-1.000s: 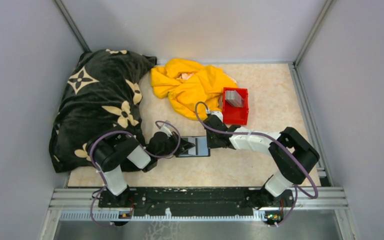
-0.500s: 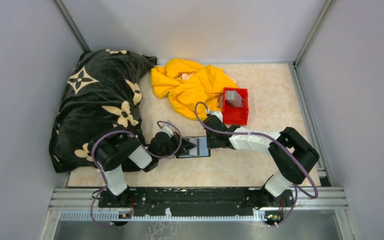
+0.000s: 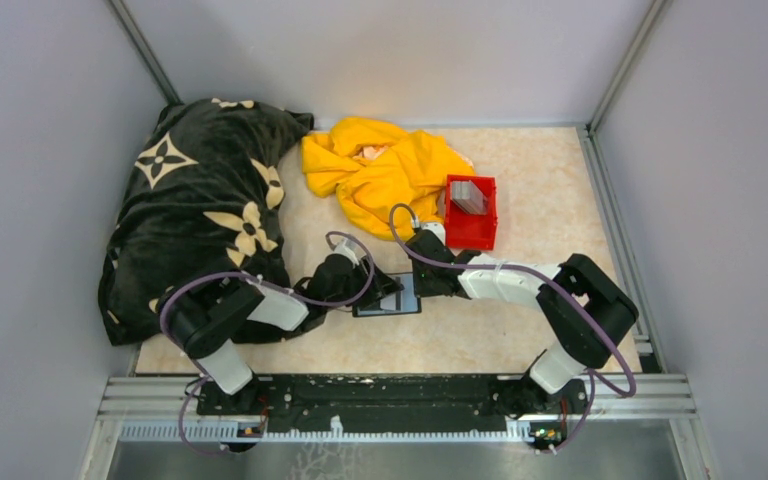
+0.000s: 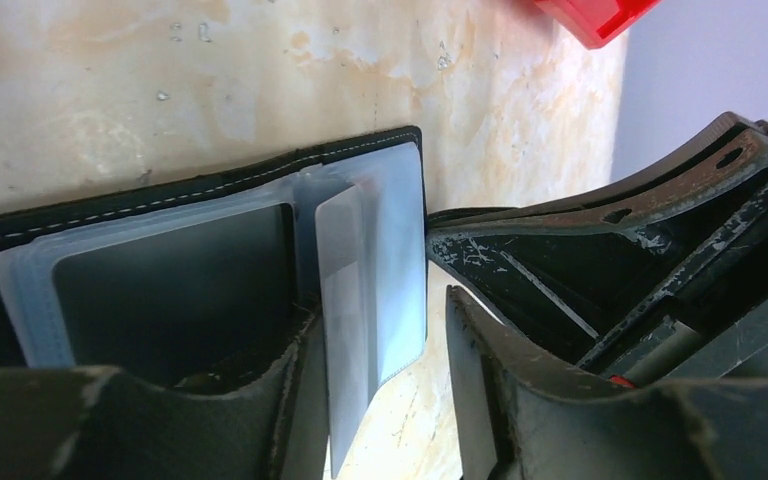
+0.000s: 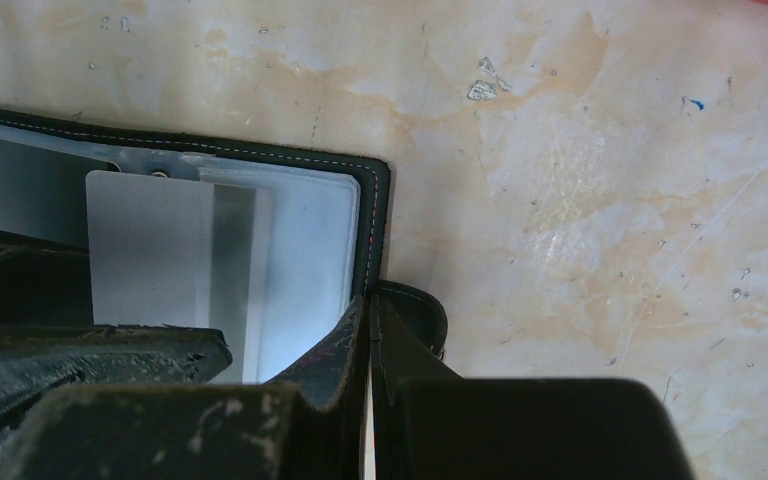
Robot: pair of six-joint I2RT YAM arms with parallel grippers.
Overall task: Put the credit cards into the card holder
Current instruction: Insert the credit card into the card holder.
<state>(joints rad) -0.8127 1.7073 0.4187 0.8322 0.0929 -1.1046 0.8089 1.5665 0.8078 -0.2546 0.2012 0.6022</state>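
Note:
The black card holder (image 3: 388, 298) lies open on the table between both grippers, its clear sleeves (image 4: 400, 250) facing up. A grey-silver card (image 5: 150, 250) sits in a sleeve, partly sticking out. My left gripper (image 4: 380, 320) stands open over the holder's right half; the pale card or sleeve edge (image 4: 345, 330) is near its left finger, with nothing pinched. My right gripper (image 5: 370, 305) is shut on the holder's right edge by the snap tab (image 5: 425, 320). More credit cards (image 3: 468, 196) stand in the red bin (image 3: 475, 236).
A yellow cloth (image 3: 385, 170) lies behind the holder. A black flowered blanket (image 3: 200, 200) fills the left side, close to my left arm. Grey walls with metal posts enclose the table. In the left wrist view the right gripper's black body (image 4: 620, 250) sits very close.
My left gripper has opened from shut. The left arm's elbow swung out to the left and its wrist edged toward the holder. The right arm has not moved.

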